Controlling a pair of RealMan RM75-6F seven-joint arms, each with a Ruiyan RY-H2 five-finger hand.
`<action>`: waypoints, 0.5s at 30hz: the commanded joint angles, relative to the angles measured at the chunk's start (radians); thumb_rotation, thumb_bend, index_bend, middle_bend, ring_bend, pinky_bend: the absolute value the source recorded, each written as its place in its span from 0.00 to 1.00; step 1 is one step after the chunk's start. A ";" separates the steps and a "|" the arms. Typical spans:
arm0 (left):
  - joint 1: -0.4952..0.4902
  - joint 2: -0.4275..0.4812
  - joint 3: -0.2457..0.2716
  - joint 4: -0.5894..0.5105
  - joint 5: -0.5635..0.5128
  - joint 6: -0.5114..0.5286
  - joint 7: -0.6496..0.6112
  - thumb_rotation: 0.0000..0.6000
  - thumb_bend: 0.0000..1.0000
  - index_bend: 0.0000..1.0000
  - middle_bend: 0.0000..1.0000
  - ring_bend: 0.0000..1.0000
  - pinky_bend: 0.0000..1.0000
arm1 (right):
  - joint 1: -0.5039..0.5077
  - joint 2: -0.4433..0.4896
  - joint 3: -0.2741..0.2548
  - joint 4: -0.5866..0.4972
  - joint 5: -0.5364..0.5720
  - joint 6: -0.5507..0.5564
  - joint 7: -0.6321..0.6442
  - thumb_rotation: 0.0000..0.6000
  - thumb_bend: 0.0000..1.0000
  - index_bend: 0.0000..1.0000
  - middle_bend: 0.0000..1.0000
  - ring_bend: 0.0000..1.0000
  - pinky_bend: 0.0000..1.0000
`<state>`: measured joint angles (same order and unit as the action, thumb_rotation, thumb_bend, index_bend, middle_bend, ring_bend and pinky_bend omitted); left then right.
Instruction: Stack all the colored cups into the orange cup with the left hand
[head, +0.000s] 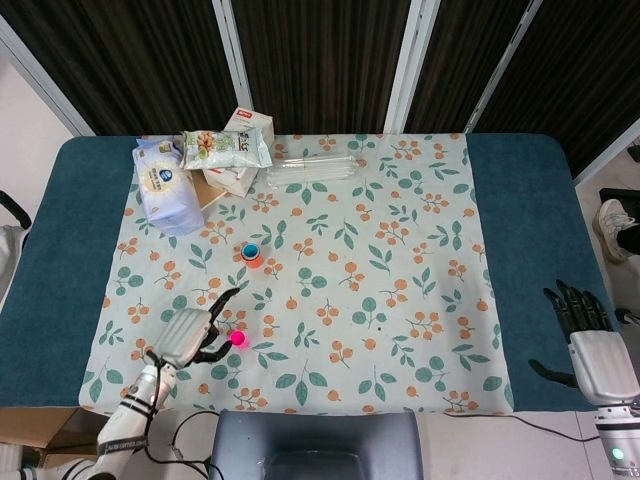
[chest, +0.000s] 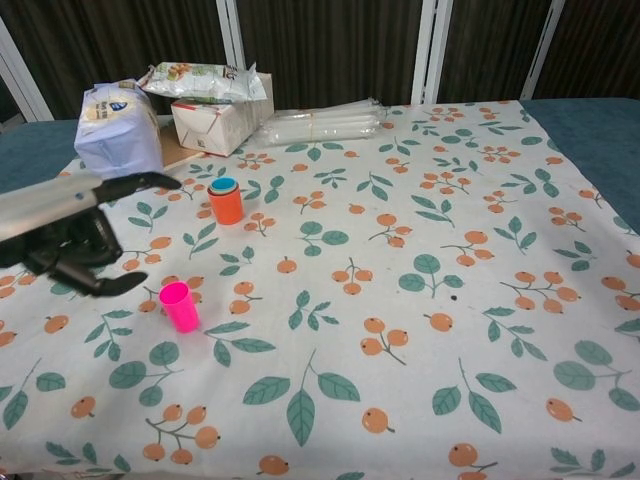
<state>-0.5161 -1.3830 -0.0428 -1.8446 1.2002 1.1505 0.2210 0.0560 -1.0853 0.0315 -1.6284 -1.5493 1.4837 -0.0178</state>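
An orange cup (head: 252, 256) (chest: 226, 203) stands upright on the floral cloth, with a blue cup nested in it so that only the blue rim shows. A pink cup (head: 238, 339) (chest: 180, 306) stands alone nearer the front edge. My left hand (head: 190, 335) (chest: 75, 235) hovers just left of the pink cup, fingers spread and holding nothing. My right hand (head: 583, 335) stays at the far right off the cloth, fingers apart and empty; the chest view does not show it.
At the back left lie a blue-and-white bag (head: 165, 186) (chest: 118, 127), a snack packet (head: 225, 148) on a cardboard box (chest: 218, 121), and a clear plastic sleeve (head: 312, 170) (chest: 320, 124). Floral cloth (head: 400, 270) covers the table's middle; teal table (head: 530, 230) shows at both sides.
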 joint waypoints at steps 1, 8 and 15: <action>0.054 -0.017 0.053 0.011 0.043 0.039 -0.028 1.00 0.34 0.10 1.00 1.00 1.00 | 0.000 0.002 -0.005 0.000 -0.010 0.003 0.007 1.00 0.17 0.00 0.00 0.00 0.00; 0.082 -0.115 0.057 0.105 0.026 0.033 -0.040 1.00 0.34 0.13 1.00 1.00 1.00 | -0.003 0.009 -0.013 0.002 -0.026 0.009 0.024 1.00 0.17 0.00 0.00 0.00 0.00; 0.080 -0.210 0.018 0.196 0.003 0.022 -0.039 1.00 0.37 0.22 1.00 1.00 1.00 | -0.005 0.013 -0.013 0.004 -0.029 0.016 0.034 1.00 0.17 0.00 0.00 0.00 0.00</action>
<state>-0.4363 -1.5722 -0.0133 -1.6716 1.2071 1.1733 0.1789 0.0507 -1.0724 0.0183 -1.6241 -1.5782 1.4993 0.0164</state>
